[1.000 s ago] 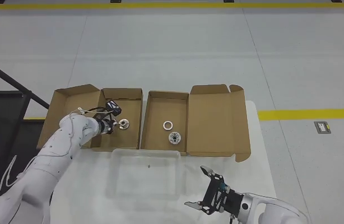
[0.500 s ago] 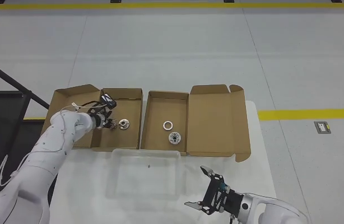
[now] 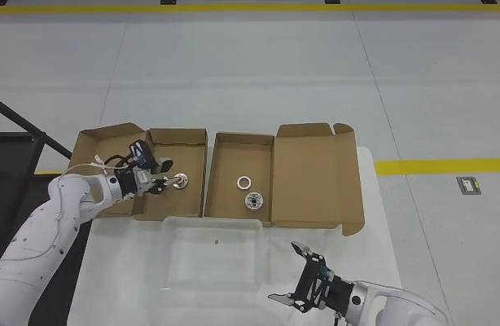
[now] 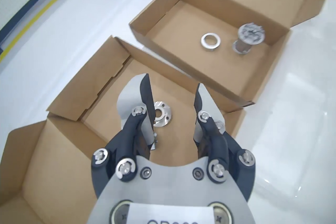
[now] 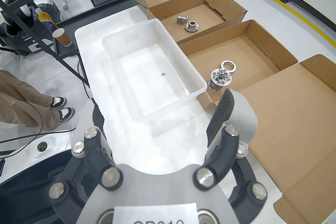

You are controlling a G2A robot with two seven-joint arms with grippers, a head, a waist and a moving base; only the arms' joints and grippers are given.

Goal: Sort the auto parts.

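The right gripper is spread wide, the left is about half open and still opening, and both hold nothing. Left gripper [image 4: 172, 83] hangs above the silver flanged metal hub [image 4: 162, 114] in the left brown cardboard box [image 4: 105, 114], with a small metal block [image 5: 180, 19] beside the hub. Right gripper [image 5: 161, 101] is over the white table [image 5: 168, 141] by the clear plastic tub [image 5: 183, 54]. I see a flat silver washer [image 4: 210, 41] and a metal cylinder part [image 4: 248, 38] in the right cardboard box [image 4: 183, 15]. Wrist labels are cropped, so I can't read them.

Just beyond the clear tray [image 3: 213, 253] on the surface stand two open cardboard boxes, side by side. The left box [image 3: 189, 200] holds a silver round flange [image 3: 180, 180] lying flat, bore up, with a small metal block [image 5: 181, 19] just beside it. The right box [image 3: 242, 159] holds a flat silver ring [image 3: 244, 181] and, nearer the tray, a short perforated hub [image 3: 253, 200] standing upright.
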